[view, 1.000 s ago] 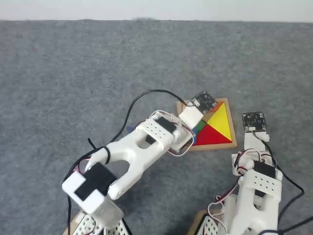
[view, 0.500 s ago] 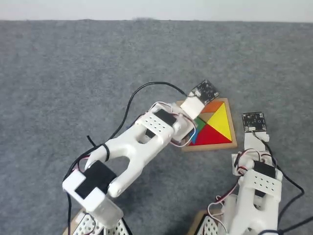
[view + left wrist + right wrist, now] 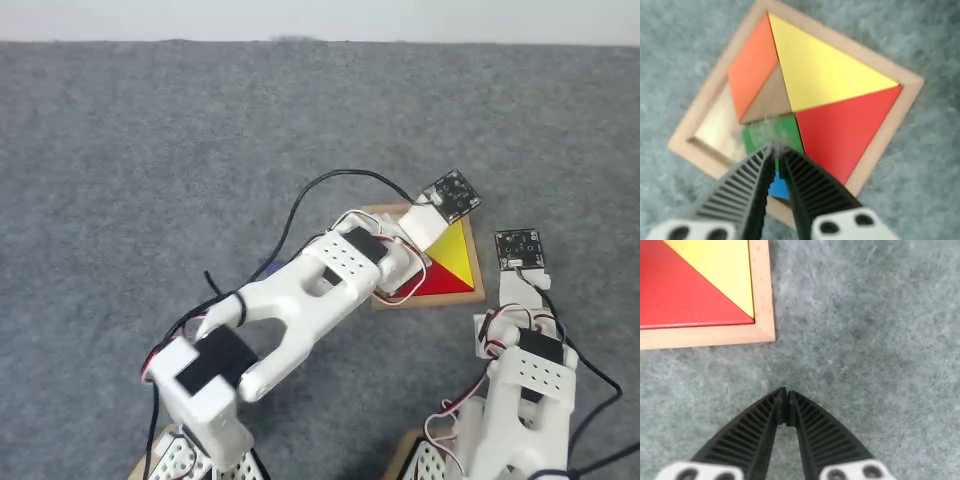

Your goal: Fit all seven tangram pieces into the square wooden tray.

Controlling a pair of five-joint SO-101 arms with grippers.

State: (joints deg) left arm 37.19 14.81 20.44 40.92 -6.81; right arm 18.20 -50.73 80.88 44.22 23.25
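- Grey carpet (image 3: 150, 150) is laid over the table; the square wooden tray (image 3: 761, 290) is placed right of centre.
- A yellow triangle (image 3: 825, 70), red triangle (image 3: 840, 130), orange piece (image 3: 752, 70), brown triangle (image 3: 770, 97), green piece (image 3: 772, 132) and blue piece (image 3: 777, 189) are seated in the tray.
- The left gripper (image 3: 776, 150) is seen closed and empty, its tips over the green piece.
- The right gripper (image 3: 786, 400) is seen closed and empty, above the carpet just off the tray's near right corner.

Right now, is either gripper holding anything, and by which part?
Nothing is held. The left gripper is shut, empty, over the green tangram piece in the square wooden tray; the right gripper is shut, empty, over grey carpet.
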